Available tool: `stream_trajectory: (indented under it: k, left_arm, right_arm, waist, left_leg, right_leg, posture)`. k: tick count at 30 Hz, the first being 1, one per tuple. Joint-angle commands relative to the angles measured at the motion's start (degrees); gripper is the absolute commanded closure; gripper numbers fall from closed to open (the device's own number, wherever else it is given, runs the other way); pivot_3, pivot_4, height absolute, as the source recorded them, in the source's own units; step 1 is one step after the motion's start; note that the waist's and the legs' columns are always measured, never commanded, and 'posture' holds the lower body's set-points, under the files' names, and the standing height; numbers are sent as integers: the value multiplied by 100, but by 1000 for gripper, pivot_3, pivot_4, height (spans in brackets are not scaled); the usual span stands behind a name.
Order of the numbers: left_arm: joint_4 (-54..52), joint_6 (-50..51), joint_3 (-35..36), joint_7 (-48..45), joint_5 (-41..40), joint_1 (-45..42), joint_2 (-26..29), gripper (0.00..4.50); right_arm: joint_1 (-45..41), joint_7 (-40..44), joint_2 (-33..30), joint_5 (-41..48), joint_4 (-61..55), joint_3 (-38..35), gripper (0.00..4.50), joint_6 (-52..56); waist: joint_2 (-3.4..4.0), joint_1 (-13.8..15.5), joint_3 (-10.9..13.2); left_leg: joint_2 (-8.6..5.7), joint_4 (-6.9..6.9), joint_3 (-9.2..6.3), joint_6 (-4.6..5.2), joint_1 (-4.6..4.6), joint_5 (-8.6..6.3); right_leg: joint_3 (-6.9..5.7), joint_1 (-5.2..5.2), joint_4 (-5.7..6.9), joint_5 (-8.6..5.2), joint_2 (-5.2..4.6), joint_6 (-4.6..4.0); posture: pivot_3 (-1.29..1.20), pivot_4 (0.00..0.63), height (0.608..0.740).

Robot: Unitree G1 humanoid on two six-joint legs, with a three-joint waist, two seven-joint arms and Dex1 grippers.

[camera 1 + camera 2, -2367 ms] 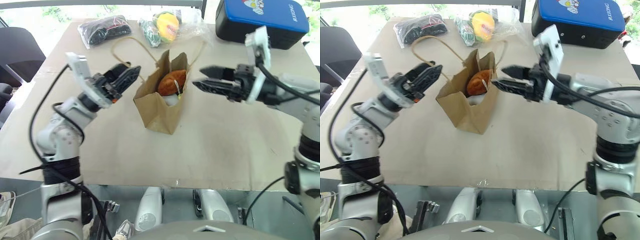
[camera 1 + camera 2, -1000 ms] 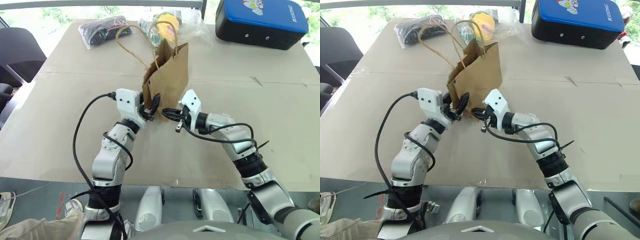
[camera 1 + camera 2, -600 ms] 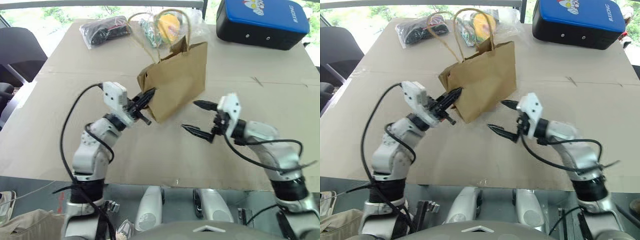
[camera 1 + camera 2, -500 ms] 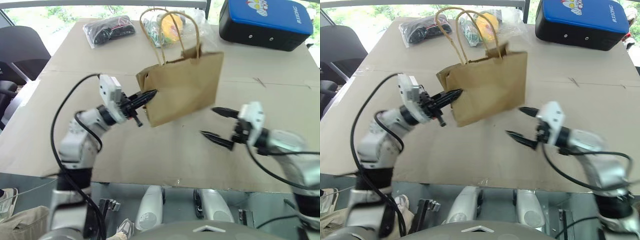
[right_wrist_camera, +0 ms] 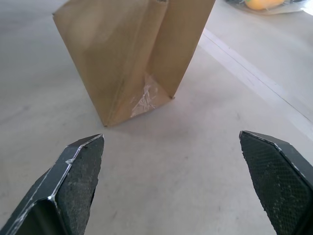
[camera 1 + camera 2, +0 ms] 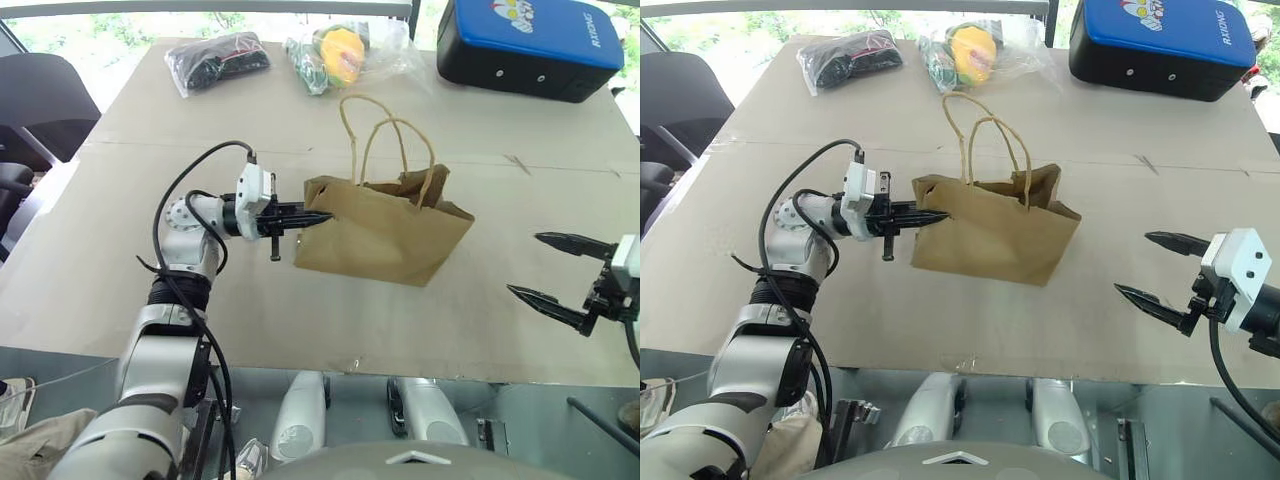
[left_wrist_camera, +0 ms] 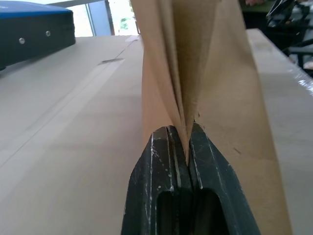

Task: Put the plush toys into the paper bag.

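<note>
At frame centre the plain brown kraft paper bag [image 6: 385, 232] stands pinched at its side fold by the left gripper [image 6: 318, 216] (loop handles up), while the right gripper [image 6: 558, 270], lower right, gapes wide and empty.

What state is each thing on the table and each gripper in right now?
paper bag: upright, handles up, side fold pinched.
left gripper: jaws shut on the bag's fold.
right gripper: jaws open, holding nothing, apart from the bag.
blue and black case: closed, at the far edge.
</note>
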Motion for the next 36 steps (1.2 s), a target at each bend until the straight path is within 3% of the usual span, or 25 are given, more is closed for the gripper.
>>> stream_trajectory:
  k: [1, 9, 10, 13, 18, 22, 25, 31, 36]
  left_arm:
    - [342, -341, 75, 231, 198, -252, -117, 4500]
    - [288, -596, 108, 490, 305, -119, -182, 4500]
    - [219, -555, 127, 496, 267, -92, -179, 3733]
    - [-204, -280, 226, 491, 36, 81, -118, 2793]
    - [-1791, 1136, 515, 801, -587, 867, 275, 546]
    - [-3659, 3065, 1092, 1541, -1352, 2076, 1038, 546]
    - [-4656, 3943, 1601, 2044, -1841, 2975, 1404, 546]
    - [-5972, 4700, 2654, 2547, -2217, 5008, 1688, 546]
    - [-6011, 4501, 2747, 2888, -1952, 5360, 1532, 546]
  right_arm:
    - [18, -88, -104, 121, -248, -218, 194, 21]
    - [-188, -187, -158, 112, -199, -8, 194, 26]
    - [-215, -178, -163, 113, -186, 15, 66, 25]
    - [-310, -141, -195, 120, -119, 82, 66, 18]
    - [-447, 16, -271, 122, 85, 209, 66, -28]
    - [-405, 118, -312, 109, 239, 100, 66, -75]
    - [-208, 178, -314, 146, 257, -119, 66, -70]
    - [311, 250, -308, 210, 236, -617, 66, 14]
    - [595, 266, -223, 89, 403, -804, 66, -98]
  waist:
    - [-1, 13, 0]
    - [-1, 12, 0]
    - [-1, 12, 0]
    - [-1, 10, 0]
    - [0, -26, 0]
    - [1, -92, 1]
    - [5, -89, 2]
    - [5, -68, 1]
    - [5, 16, 1]
  left_leg:
    - [0, 2, 0, 0, 0, 0]
    - [-1, 11, -2, 0, 1, 0]
    - [-1, 12, -2, 0, 1, 0]
    - [0, 13, -3, 0, 0, 0]
    - [2, 14, -3, 0, 1, 0]
    - [9, 14, -2, 0, 3, 0]
    - [9, 9, -1, 1, 4, -1]
    - [6, 9, 5, 2, 10, -2]
    - [6, 12, 9, 2, 13, -2]
  right_leg:
    - [0, 1, 0, 0, 0, 0]
    - [-2, 4, 11, 0, -1, 1]
    - [-2, 4, 13, 0, -1, 1]
    - [-2, 4, 13, 0, -1, 1]
    - [-2, 3, 18, 0, -1, 1]
    - [1, 2, 19, 0, 1, 0]
    - [-3, 3, 17, -1, -4, 1]
    - [-1, 9, 16, -2, -11, -1]
    - [1, 10, 15, -6, -9, -3]
  posture:
    - [0, 150, 740]
    - [0, 150, 740]
    - [0, 150, 740]
    - [0, 150, 740]
    - [0, 150, 740]
    - [0, 150, 740]
    - [0, 150, 740]
    - [0, 150, 740]
    - [0, 150, 740]
